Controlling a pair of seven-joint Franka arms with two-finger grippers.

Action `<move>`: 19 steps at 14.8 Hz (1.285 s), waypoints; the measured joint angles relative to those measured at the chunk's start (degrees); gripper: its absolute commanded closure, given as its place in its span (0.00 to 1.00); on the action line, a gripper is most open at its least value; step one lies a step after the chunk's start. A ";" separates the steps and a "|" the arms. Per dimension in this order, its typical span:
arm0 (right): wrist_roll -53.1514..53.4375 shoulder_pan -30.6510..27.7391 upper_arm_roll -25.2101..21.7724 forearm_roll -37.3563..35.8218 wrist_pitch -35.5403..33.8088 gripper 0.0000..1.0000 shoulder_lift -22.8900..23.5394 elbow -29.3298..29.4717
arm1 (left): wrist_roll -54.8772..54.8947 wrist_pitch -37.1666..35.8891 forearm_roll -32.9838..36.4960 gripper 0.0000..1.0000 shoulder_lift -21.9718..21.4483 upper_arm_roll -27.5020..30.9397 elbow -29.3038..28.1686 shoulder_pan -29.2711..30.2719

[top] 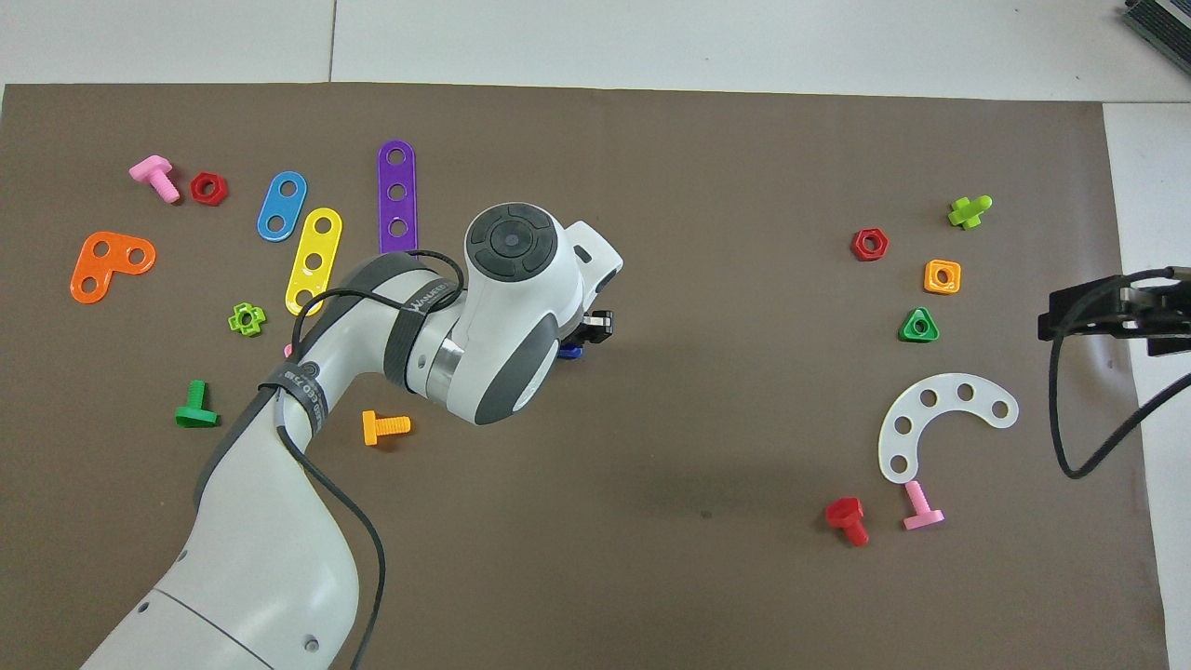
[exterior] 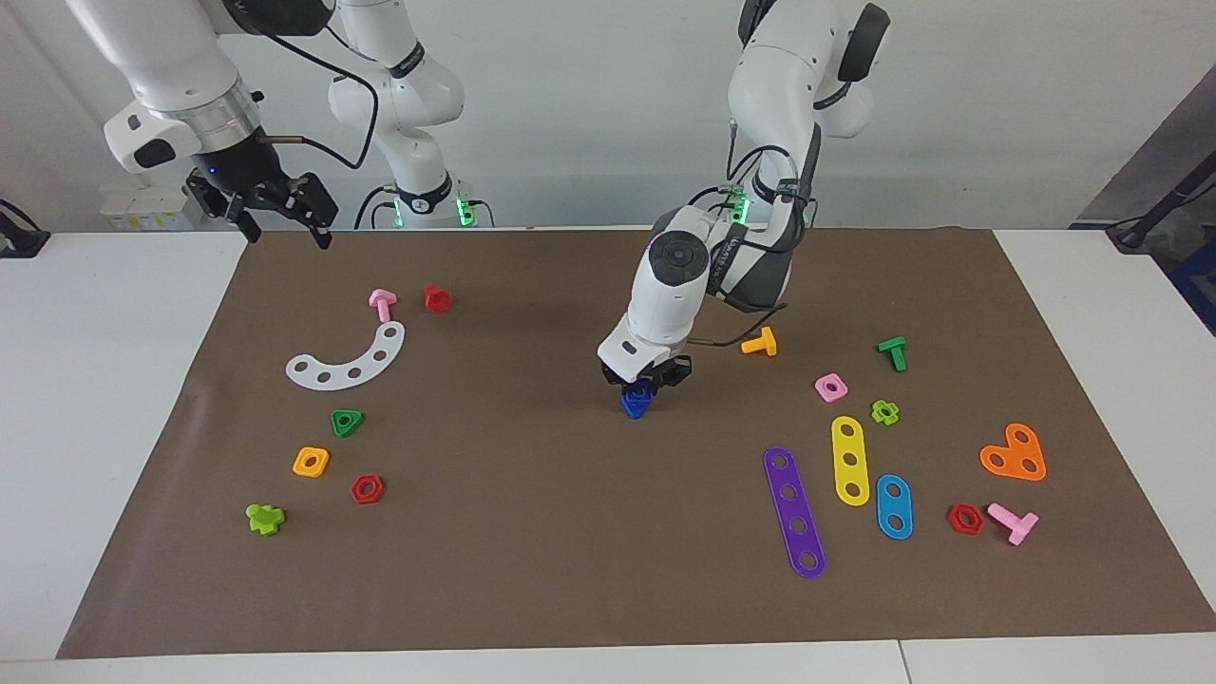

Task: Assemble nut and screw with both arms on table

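the left gripper [exterior: 646, 378], reaching from the left arm's end of the table to the middle of the brown sheet [exterior: 532, 532], is low over the sheet with its fingertips pressed together on a dark blue part, and a second dark blue piece sits directly below, touching the sheet; the upper piece shows a hole and reads as the nut [exterior: 643, 388], the lower as the screw [exterior: 635, 407], though where one ends and the other begins cannot be told. in the overhead view only a sliver of blue shows past the wrist. the right gripper [exterior: 280, 211] hangs raised over the sheet's edge at the right arm's end of the table, fingers spread and holding nothing; this arm waits. toward the right arm's end lie a white curved strip [exterior: 348, 361], a pink bolt [exterior: 382, 304], a red bolt [exterior: 437, 298], a green triangular nut [exterior: 347, 422], an orange-yellow square nut [exterior: 311, 462] and a red hex nut [exterior: 367, 488]. toward the left arm's end lie an orange bolt [exterior: 760, 343], a pink square nut [exterior: 830, 387], a purple strip [exterior: 794, 511] and a yellow strip [exterior: 849, 460].
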 measured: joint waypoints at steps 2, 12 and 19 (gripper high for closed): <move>0.00 0.00 0.00 0.00 0.00 0.00 0.00 0.00 | 0.00 0.16 -0.01 0.60 -0.01 -0.03 -0.05 -0.01; 0.00 0.00 0.00 0.00 0.00 0.00 0.00 0.00 | 0.00 0.77 -0.01 0.25 0.02 0.03 -0.71 -0.01; 0.00 0.00 0.00 0.00 0.00 0.00 0.00 0.00 | -0.05 -6.15 -0.01 0.26 -0.66 0.89 4.99 0.20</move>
